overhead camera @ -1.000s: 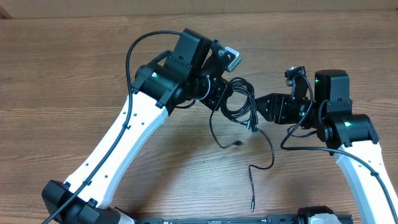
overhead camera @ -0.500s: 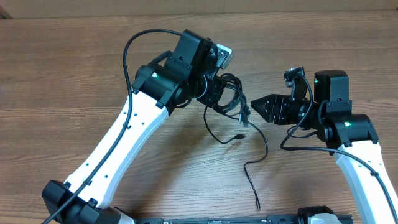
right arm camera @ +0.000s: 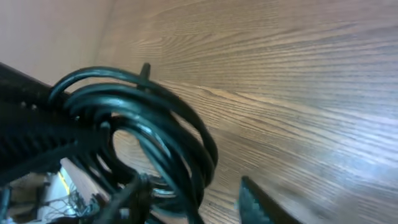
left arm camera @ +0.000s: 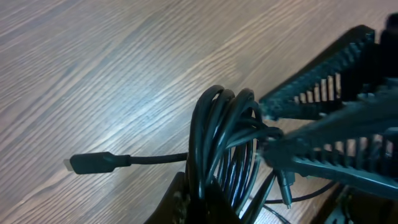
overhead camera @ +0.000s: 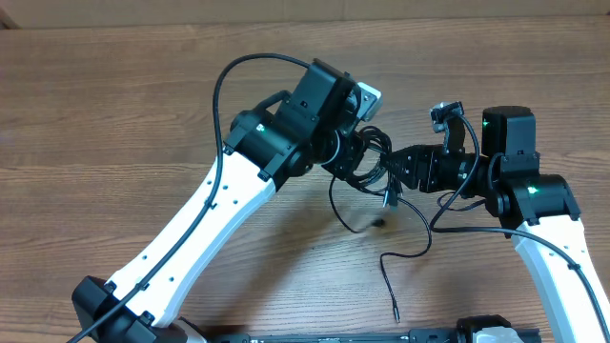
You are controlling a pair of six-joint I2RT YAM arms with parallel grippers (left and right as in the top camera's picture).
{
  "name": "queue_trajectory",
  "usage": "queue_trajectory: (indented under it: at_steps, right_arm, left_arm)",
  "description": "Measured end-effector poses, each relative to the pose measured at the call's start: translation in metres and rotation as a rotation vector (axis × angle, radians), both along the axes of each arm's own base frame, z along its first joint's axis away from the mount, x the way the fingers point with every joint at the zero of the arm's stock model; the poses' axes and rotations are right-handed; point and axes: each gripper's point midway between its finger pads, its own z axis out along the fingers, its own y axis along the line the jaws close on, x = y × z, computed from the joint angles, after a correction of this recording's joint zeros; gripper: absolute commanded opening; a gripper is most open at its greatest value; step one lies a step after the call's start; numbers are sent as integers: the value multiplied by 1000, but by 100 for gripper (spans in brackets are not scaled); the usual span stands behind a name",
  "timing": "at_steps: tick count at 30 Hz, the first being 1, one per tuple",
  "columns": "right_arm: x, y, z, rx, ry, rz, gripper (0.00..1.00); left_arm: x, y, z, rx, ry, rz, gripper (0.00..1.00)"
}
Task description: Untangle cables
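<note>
Left arm (overhead camera: 205,210) extends from 7 o'clock toward 1 o'clock, with the wrist turned toward 3 o'clock. The left pincer (overhead camera: 355,152) is clamped on the cables (left arm camera: 217,143). Right arm (overhead camera: 548,248) rises from 5 o'clock, its wrist pointing toward 9 o'clock. The right pincer (overhead camera: 396,164), fingers parted, sits just beside the left pincer.

We find the overhead view bright and even, lit softly from above, sharp across the wooden table (overhead camera: 95,114), with only faint shadows close under the arms; in the left wrist view a pale sheen of glare runs along the grain, and the cables (left arm camera: 217,143) carry thin highlights; the nearest dark shapes there blur; in the right wrist view the coil is soft, the far corner hazy, the lower left dim.
</note>
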Motion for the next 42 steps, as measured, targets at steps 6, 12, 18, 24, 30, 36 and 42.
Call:
queue_trajectory:
  at_steps: [6, 12, 18, 24, 30, 36, 42]
  right_arm:
    - [-4, -13, -16, -79, 61, -57, 16]
    - [2, -27, -25, -138, 90, -151, 4]
    - [5, -33, -27, -141, 118, -213, 27]
    - [-3, -13, -16, -74, 62, -61, 43]
    - [-10, 3, -2, -1, 3, 55, 42]
    - [-15, 9, 1, 27, -1, 96, 31]
    - [-13, 5, -2, 2, -2, 80, 4]
  left_arm:
    - [0, -2, 1, -6, 0, -2, 4]
    - [-1, -1, 0, -3, 4, -2, 4]
    - [-2, 0, -2, 2, 10, -2, 4]
    - [0, 2, -2, 16, 1, 10, 4]
    - [1, 3, -3, 19, -2, 14, 4]
    - [-2, -2, 0, -6, 9, -6, 4]
    - [-7, -11, 4, -55, 25, -42, 4]
